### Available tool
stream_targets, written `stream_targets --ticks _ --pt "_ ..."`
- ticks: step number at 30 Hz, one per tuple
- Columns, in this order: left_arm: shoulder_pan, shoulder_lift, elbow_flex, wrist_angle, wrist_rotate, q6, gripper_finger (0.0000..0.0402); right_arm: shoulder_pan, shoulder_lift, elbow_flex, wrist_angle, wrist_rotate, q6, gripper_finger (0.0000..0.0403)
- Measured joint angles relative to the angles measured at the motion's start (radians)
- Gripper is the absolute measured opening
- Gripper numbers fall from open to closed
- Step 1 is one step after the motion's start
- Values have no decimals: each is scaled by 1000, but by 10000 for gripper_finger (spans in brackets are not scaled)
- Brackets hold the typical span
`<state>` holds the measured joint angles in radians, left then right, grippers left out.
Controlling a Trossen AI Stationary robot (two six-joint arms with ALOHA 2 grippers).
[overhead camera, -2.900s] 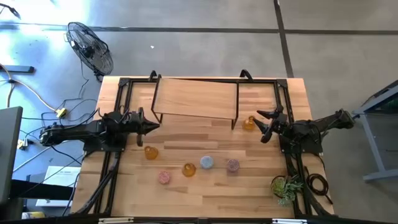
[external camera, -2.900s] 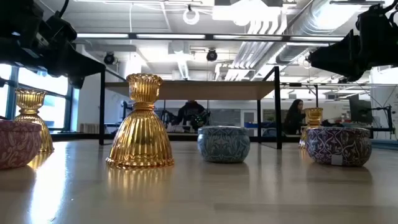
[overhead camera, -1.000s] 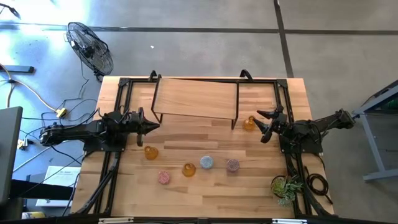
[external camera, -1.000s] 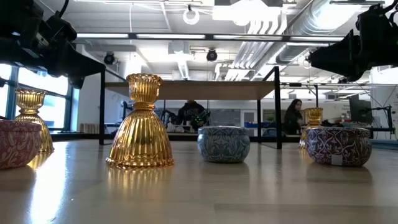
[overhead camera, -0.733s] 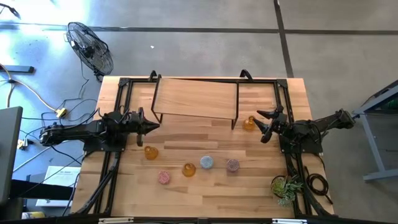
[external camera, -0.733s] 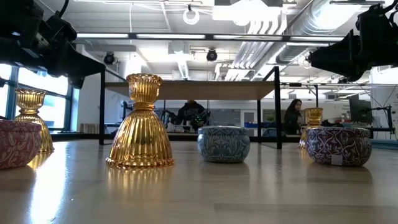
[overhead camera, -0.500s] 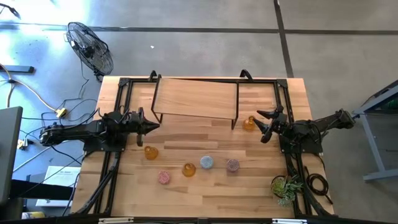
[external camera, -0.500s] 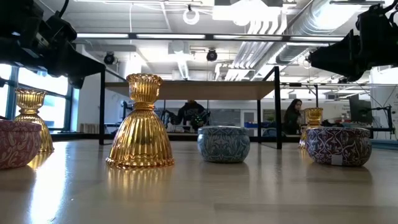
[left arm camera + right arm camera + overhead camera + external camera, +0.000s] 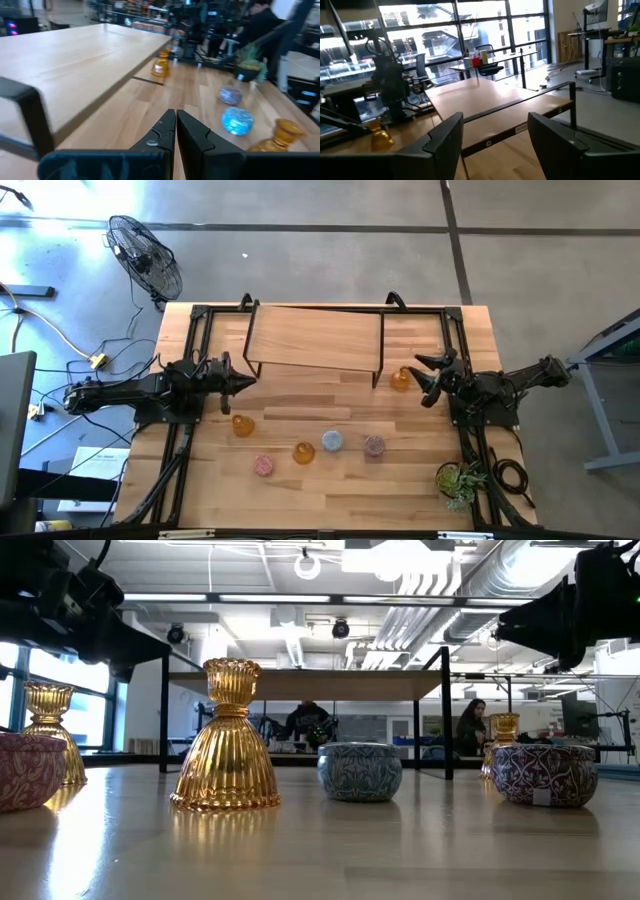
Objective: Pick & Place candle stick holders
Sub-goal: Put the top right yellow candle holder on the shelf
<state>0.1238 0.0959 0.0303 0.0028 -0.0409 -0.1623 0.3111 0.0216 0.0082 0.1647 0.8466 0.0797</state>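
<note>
Six candle stick holders stand on their bases on the wooden table. One amber holder [image 9: 400,378] is beside the shelf's right leg. Another amber one [image 9: 242,425] stands left of centre. A third amber one [image 9: 303,452] sits in the near row with the pink [image 9: 264,466], light blue [image 9: 332,442] and mauve [image 9: 373,445] round holders. My left gripper [image 9: 250,382] hovers shut at the table's left, pointing level toward the centre. My right gripper [image 9: 421,380] hovers open, just right of the first amber holder [image 9: 380,137], and touches nothing.
A raised wooden shelf [image 9: 313,338] on black legs spans the table's far middle. A small green potted plant [image 9: 460,480] stands at the near right corner. A floor fan [image 9: 145,255] stands beyond the far left corner. People show in the room behind [image 9: 472,725].
My right gripper has tipped up a little and turned slightly about its wrist while staying in place. The holders have not moved.
</note>
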Motion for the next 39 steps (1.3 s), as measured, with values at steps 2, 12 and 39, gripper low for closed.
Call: stream_targets --ticks 2,12,39 --pt "0 0 0 2 -11 0 14 0 0 0 18 4 3 216" --pt "0 0 0 -3 25 18 14 0 0 0 46 89 -11 216" --pt "0 0 2 78 -59 24 198 0 0 0 43 154 -9 216"
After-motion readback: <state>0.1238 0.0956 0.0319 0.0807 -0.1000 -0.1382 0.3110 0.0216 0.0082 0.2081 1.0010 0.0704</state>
